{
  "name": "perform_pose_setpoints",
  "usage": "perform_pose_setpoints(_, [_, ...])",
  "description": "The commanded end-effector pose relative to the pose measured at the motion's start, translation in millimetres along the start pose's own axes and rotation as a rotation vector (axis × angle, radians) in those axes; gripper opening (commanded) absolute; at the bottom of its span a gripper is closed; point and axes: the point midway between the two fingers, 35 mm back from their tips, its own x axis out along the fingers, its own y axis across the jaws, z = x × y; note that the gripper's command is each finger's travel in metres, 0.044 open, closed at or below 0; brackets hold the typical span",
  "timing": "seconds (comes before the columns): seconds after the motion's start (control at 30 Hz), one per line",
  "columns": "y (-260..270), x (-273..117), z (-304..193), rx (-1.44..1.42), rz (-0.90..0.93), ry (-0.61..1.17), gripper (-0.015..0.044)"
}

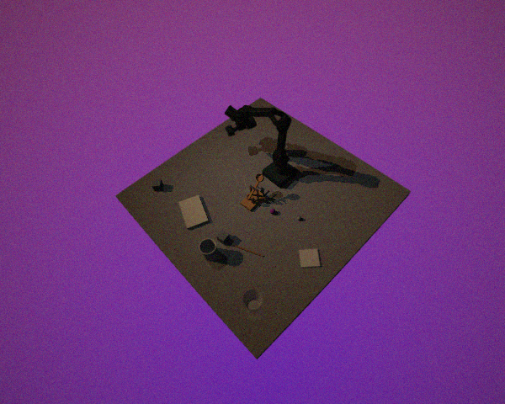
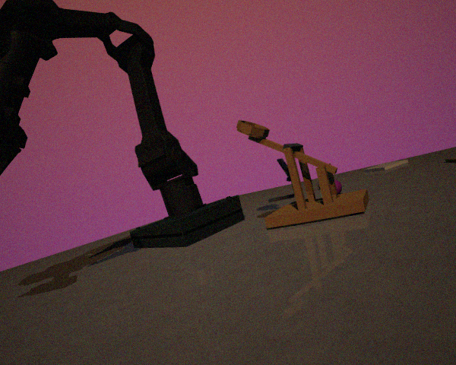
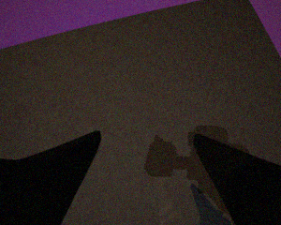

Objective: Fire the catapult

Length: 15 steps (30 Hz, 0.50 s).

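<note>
My gripper (image 1: 240, 126) (image 3: 147, 137) is open and empty, high above the table on the far side of the arm's base, well away from the catapult. The wooden catapult (image 1: 248, 203) (image 2: 318, 211) stands upright beside the base. Its throwing arm slopes up toward the robot, with the empty-looking cup (image 1: 259, 178) (image 2: 253, 128) raised; the cup's inside is hard to see. The magenta ball (image 1: 272, 210) (image 2: 338, 185) lies on the table beside the catapult. A pale-rimmed mug (image 1: 208, 247), apparently the white one, stands upright toward the lower left in the top view.
A large pale slab (image 1: 194, 211) lies left of the catapult, and a smaller one (image 1: 309, 257) lower right. A thin stick (image 1: 250, 250) and a dark object (image 1: 228, 239) lie near the mug. A pale round dish (image 1: 252, 300) sits near the lower corner. Another dark object (image 1: 159, 187) is far left.
</note>
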Motion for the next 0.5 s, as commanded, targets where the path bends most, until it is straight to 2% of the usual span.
perform_pose_setpoints(0.0, [24.7, -7.0, -18.2, -0.118, 0.053, 0.028, 0.044])
perform_pose_setpoints(0.47, [97.8, -49.3, -93.8, -0.485, 0.244, 0.087, 0.044])
